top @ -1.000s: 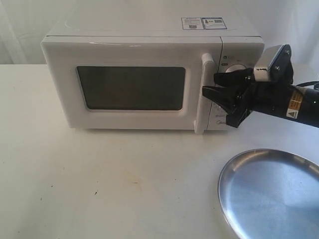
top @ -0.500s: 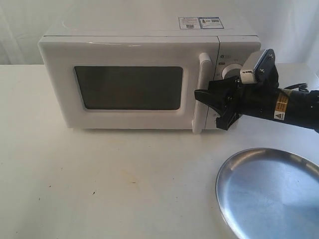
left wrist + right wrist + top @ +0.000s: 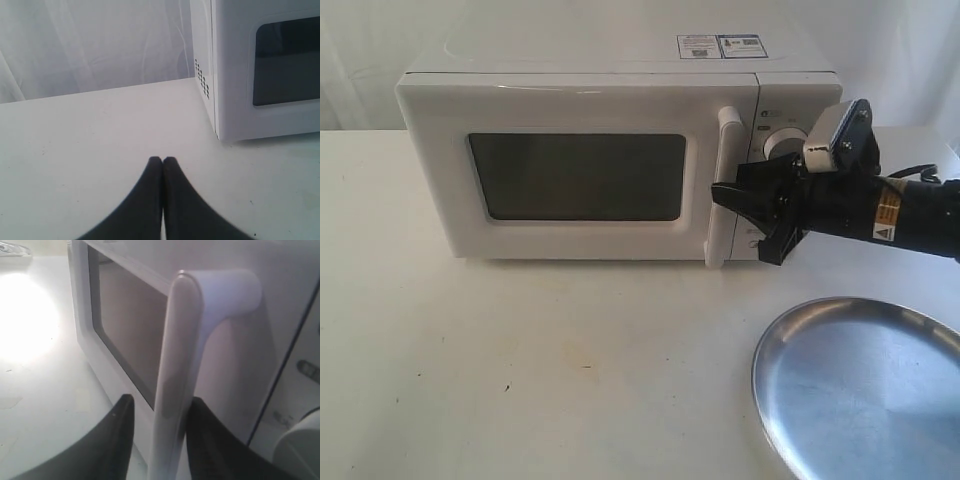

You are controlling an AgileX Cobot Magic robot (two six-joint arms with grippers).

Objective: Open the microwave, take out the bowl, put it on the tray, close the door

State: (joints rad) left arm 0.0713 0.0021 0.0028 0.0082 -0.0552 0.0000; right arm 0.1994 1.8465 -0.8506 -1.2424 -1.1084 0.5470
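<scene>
The white microwave (image 3: 580,90) stands at the back of the table with its door (image 3: 580,190) closed. My right gripper (image 3: 740,205) reaches in from the right at mid height of the vertical bar handle (image 3: 722,190). In the right wrist view the handle (image 3: 175,365) runs between the two dark fingers (image 3: 120,430) of that gripper (image 3: 160,402), which is open, with a gap on one side. The silver tray (image 3: 860,390) lies at the front right. The bowl is hidden. My left gripper (image 3: 162,160) is shut and empty over the table beside the microwave (image 3: 235,75).
White curtains hang behind the table. A black cable trails behind the right arm (image 3: 920,172). Bare tabletop (image 3: 540,370) stretches in front of the microwave and to the left of the tray.
My right gripper has moved left and slightly down, from beside the knob panel to the door handle, which now sits between its fingers. It has hardly moved in the last half second.
</scene>
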